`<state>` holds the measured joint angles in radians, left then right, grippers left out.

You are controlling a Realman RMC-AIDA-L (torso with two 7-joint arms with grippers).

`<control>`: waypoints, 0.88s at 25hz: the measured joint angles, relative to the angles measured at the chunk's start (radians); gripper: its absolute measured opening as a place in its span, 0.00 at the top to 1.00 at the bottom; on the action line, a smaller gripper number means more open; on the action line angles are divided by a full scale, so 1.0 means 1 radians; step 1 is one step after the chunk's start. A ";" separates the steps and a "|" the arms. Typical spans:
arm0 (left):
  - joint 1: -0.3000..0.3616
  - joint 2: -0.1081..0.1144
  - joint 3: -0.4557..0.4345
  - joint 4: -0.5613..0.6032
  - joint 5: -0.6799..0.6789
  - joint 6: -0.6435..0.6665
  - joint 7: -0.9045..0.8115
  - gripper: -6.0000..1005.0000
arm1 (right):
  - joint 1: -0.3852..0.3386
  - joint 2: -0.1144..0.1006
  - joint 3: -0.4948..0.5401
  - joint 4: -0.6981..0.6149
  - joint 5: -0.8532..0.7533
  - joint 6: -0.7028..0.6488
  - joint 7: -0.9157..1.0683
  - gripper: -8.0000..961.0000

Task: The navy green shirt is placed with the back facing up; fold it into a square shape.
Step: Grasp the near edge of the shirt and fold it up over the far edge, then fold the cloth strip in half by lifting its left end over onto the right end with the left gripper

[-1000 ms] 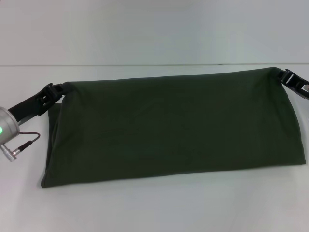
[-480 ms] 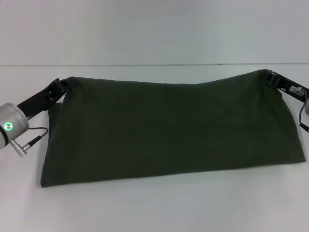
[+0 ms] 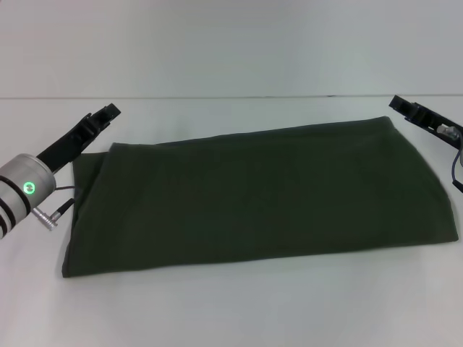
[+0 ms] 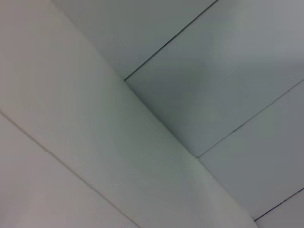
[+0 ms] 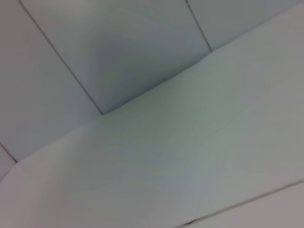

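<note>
Navy green shirt (image 3: 260, 199) flat between left end effector (image 3: 107, 113), right end effector (image 3: 401, 105); seemingly untouched

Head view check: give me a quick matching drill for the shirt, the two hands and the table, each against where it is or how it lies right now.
Things:
1. navy green shirt
2. left hand
3. right hand
4. table

States:
A. off the cloth, beyond its far right corner
B. white, under everything
C. folded into a long band, lying flat
D. off the cloth, beyond its far left corner

Pairs: 1-C, 2-D, 3-A, 4-B
</note>
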<state>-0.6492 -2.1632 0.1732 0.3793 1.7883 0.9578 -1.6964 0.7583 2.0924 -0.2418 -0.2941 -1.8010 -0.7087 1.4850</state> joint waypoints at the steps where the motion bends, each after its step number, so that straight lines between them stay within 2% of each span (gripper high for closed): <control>1: -0.001 0.000 0.000 -0.004 -0.006 -0.001 0.007 0.86 | -0.003 0.000 0.001 0.001 0.007 0.000 0.002 0.69; 3: -0.002 0.000 0.000 -0.007 -0.011 -0.003 0.010 0.85 | -0.012 -0.001 0.002 0.001 0.023 -0.008 0.006 0.61; 6: -0.001 0.002 0.000 -0.009 -0.012 0.007 0.007 0.69 | -0.043 -0.004 0.004 -0.006 0.055 -0.073 0.007 0.48; 9: 0.015 0.019 0.033 -0.009 -0.005 0.075 -0.018 0.52 | -0.095 -0.017 -0.001 -0.013 0.079 -0.219 0.000 0.35; 11: 0.034 0.047 0.096 -0.007 -0.003 0.144 -0.057 0.37 | -0.137 -0.033 -0.017 -0.018 0.072 -0.342 -0.006 0.32; 13: 0.056 0.088 0.191 -0.002 -0.002 0.215 -0.131 0.36 | -0.174 -0.046 -0.053 -0.035 0.057 -0.457 -0.024 0.29; 17: 0.104 0.189 0.379 0.022 -0.001 0.353 -0.330 0.33 | -0.262 -0.051 -0.180 -0.100 0.026 -0.726 -0.142 0.28; 19: 0.131 0.209 0.402 0.056 0.007 0.385 -0.393 0.33 | -0.301 -0.048 -0.228 -0.124 0.017 -0.814 -0.206 0.27; 22: 0.175 0.221 0.408 0.176 0.082 0.413 -0.524 0.33 | -0.340 -0.041 -0.272 -0.131 0.010 -0.871 -0.286 0.27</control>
<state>-0.4746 -1.9423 0.5812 0.5557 1.8702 1.3710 -2.2205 0.4183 2.0511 -0.5136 -0.4251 -1.7910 -1.5792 1.1992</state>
